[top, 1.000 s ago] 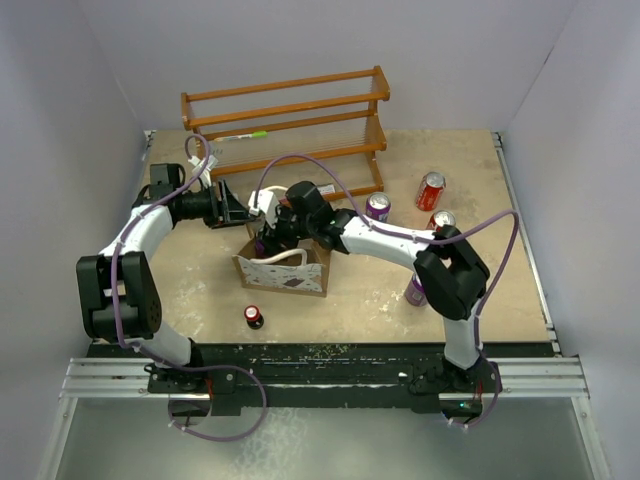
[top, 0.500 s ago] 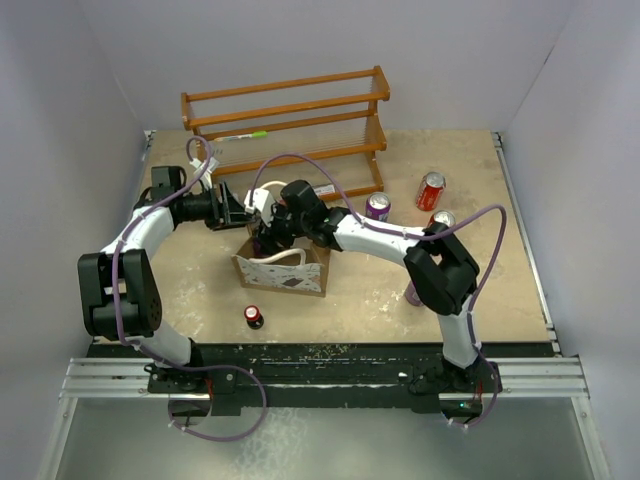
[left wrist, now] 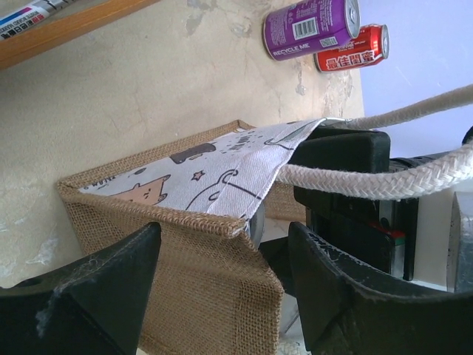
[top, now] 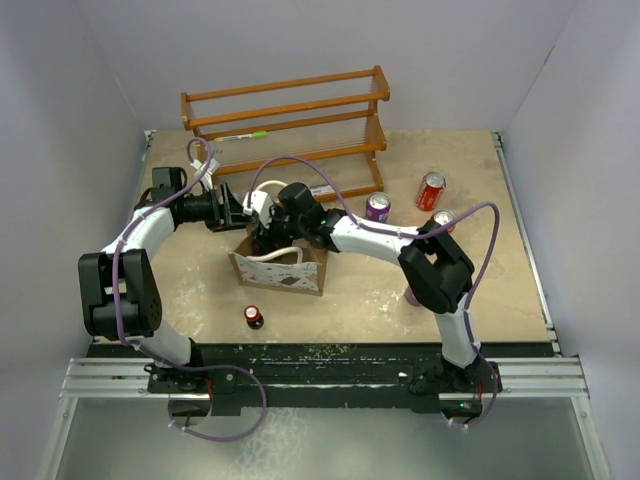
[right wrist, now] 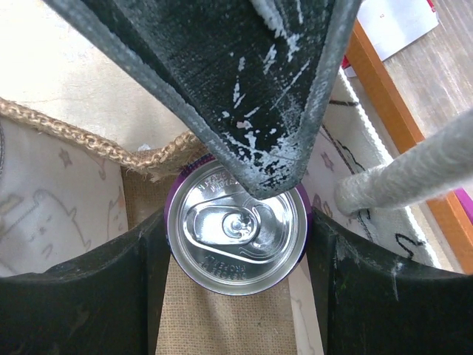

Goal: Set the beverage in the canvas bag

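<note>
The canvas bag point(top: 280, 272) stands upright at mid-table: white printed fabric, tan burlap inside, white rope handles. My right gripper point(top: 270, 236) reaches down into its open top. In the right wrist view my right gripper point(right wrist: 236, 244) is shut on a purple beverage can point(right wrist: 222, 262), silver top up, over the bag's burlap floor point(right wrist: 222, 333). My left gripper point(top: 236, 212) is at the bag's back-left edge. In the left wrist view it point(left wrist: 222, 255) is open, with a burlap corner of the bag point(left wrist: 185, 281) between its fingers.
A wooden rack point(top: 285, 125) with a marker point(top: 240, 137) stands at the back. A purple can point(top: 377, 206), a red can point(top: 430, 190) and a silver-topped can point(top: 442, 218) are to the right. Another purple can point(top: 412, 293) is behind my right arm. A small dark bottle with a red cap point(top: 253, 316) stands in front of the bag.
My right gripper has moved a little left and further into the bag with the purple can. The bag has shifted slightly left. The left arm has barely moved.
</note>
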`<state>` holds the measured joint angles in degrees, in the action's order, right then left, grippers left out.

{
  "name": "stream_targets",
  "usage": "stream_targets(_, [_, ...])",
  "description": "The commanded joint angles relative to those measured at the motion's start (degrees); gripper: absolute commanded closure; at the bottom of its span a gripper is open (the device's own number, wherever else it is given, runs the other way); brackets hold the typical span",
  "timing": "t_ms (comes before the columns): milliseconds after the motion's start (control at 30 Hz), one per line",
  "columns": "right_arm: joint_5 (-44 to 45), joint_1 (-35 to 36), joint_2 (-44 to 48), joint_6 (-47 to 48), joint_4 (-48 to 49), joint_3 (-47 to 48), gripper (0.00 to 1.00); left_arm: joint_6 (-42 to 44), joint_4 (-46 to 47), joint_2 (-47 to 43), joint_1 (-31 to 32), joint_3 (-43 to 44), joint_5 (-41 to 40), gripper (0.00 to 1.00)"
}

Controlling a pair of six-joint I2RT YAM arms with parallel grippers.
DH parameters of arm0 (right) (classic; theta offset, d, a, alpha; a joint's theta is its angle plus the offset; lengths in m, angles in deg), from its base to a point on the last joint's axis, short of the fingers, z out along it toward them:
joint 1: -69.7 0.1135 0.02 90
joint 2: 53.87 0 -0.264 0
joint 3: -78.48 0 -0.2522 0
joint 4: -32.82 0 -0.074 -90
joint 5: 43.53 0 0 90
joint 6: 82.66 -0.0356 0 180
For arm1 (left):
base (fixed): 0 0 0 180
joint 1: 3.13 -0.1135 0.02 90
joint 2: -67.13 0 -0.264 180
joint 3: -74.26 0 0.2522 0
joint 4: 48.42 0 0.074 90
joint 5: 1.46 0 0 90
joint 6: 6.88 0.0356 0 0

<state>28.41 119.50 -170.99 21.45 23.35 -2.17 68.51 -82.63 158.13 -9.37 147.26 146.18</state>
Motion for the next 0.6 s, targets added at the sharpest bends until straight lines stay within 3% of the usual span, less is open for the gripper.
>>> stream_targets(0, [1.7,0.3,0.9,-0.7,5.6,3.8,0.67,0.1,1.4,-0.9,0.3,0.0,-0.3,0.27])
stream_targets(367, [2.8,0.2,1.5,-1.0,1.4,6.5,0.28,0.5,1.3,-2.5,0.3,-0.4,-1.0,0.25])
stream_targets(567, [2.8,0.2,2.4,-0.7,0.4,6.2,0.19,0.5,1.2,-2.6,0.3,-0.1,-1.0,0.25])
